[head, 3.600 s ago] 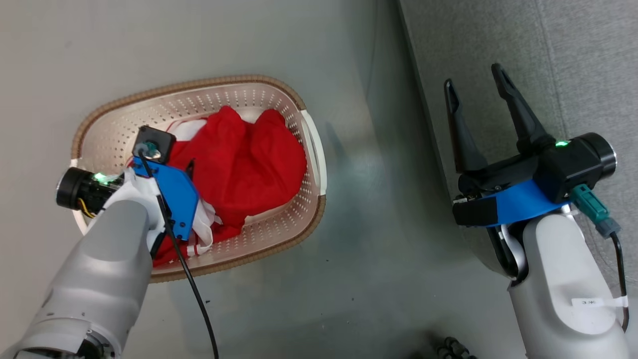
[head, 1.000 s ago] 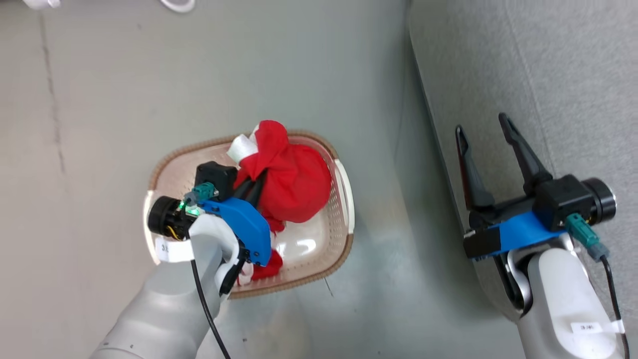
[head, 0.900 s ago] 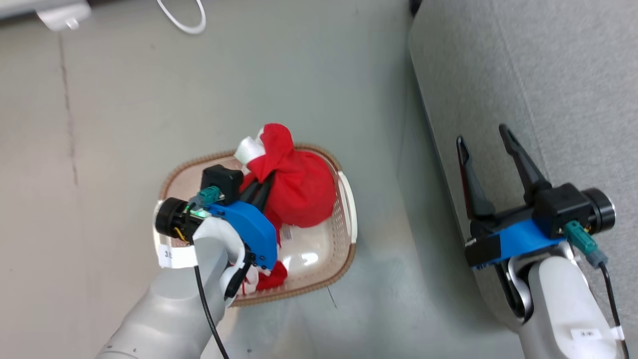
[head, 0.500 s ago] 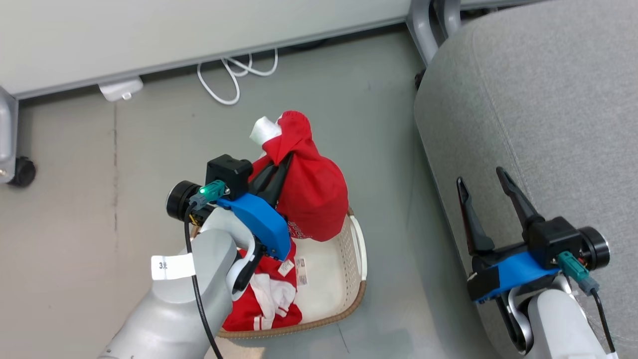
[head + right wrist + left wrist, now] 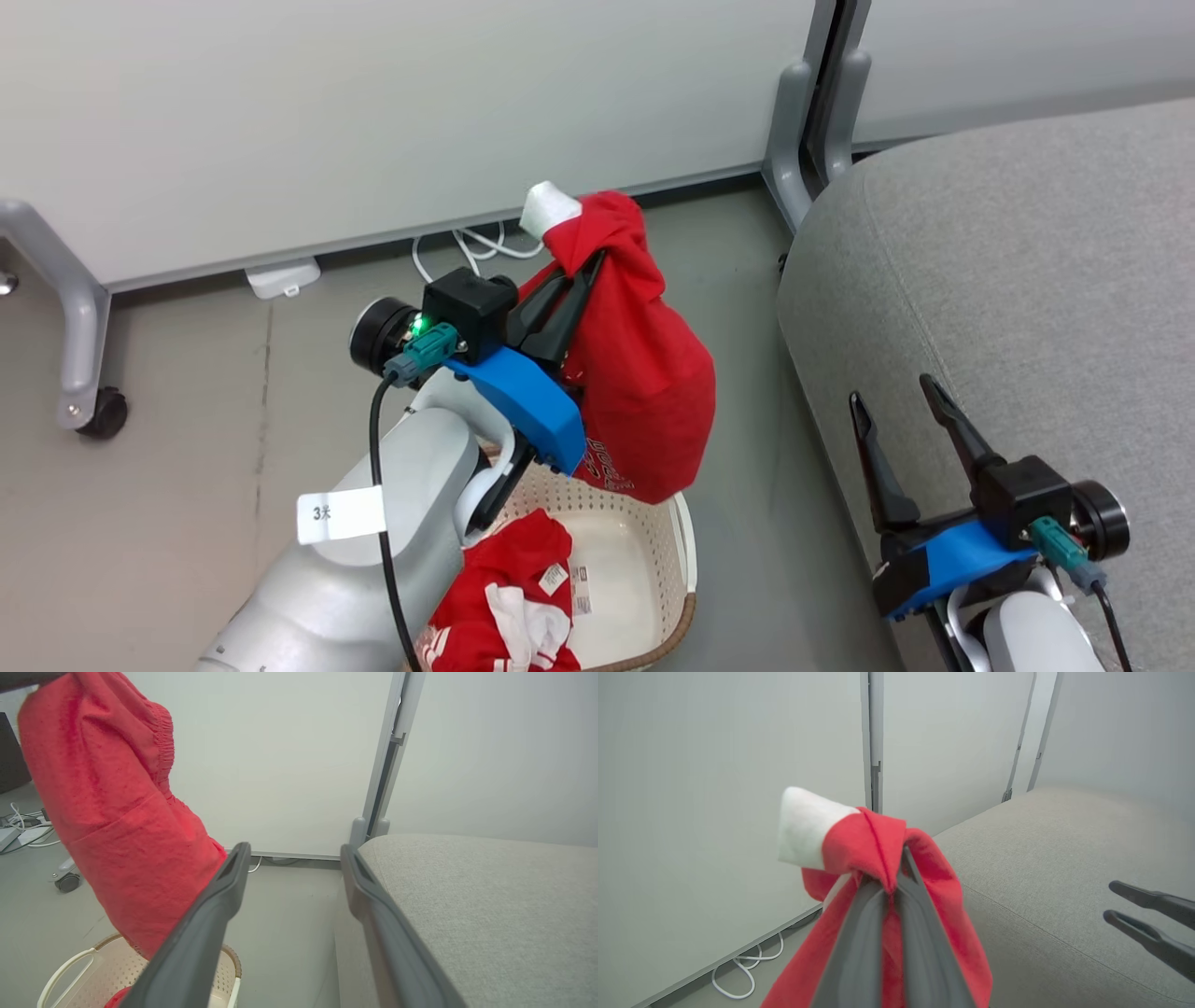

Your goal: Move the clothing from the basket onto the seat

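1. My left gripper (image 5: 588,266) pinches a red garment (image 5: 644,392), hanging above the basket (image 5: 686,551), left of the seat (image 5: 1027,280).
2. My right gripper (image 5: 890,392): spread, empty.
3. Risk: bunched fold slips mid-swing; hem snags basket rim.

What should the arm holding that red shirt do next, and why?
Probably hold it still for the right gripper to take: the left gripper is shut on the red garment, which hangs over the basket, and the seat lies to the robot's right. More clothing waits in the basket.
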Available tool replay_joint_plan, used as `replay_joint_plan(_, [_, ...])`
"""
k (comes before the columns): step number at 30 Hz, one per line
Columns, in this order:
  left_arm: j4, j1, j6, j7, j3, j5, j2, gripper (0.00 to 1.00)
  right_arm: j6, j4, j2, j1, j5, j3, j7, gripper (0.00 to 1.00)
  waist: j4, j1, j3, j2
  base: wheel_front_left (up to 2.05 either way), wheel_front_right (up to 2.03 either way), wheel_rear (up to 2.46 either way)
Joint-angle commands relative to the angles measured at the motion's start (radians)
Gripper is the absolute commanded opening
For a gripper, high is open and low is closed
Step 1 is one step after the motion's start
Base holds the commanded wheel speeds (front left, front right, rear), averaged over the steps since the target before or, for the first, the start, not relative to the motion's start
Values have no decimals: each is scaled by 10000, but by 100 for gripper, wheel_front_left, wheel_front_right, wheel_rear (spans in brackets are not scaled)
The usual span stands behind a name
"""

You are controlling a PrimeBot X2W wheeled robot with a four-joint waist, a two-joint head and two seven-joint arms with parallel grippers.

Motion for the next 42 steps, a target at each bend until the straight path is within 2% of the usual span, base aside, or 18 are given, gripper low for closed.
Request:
replay_joint_plan(1, [-123, -147, -17, -50, -16, 68, 20, 0, 1, 44, 13, 228, 49, 22, -39, 100, 10, 2, -238, -1, 0, 0, 0])
replay_joint_plan(11, [-973, 47, 125, 222, -251, 65, 143, 0, 3, 80, 36, 771, 88, 83, -39, 100, 50, 2, -913, -1, 0, 0, 0])
replay_joint_plan(22, [-1670, 410, 352, 530, -324, -47, 398, 0, 3, -278, 8, 571, -25, 554, -39, 100, 121, 2, -1081, -1, 0, 0, 0])
replay_joint_plan(33, [-1952, 465, 506, 617, -403, -96, 494, 0, 1, -769, -569, -232, 300, 2352, -39, 100, 194, 2, -1022, -1, 0, 0, 0])
replay_joint_plan(42, [-2084, 217, 537, 641, -527, -26, 437, 0, 1, -213, -910, -1668, 546, 3745, -39, 100, 307, 2, -698, -1, 0, 0, 0])
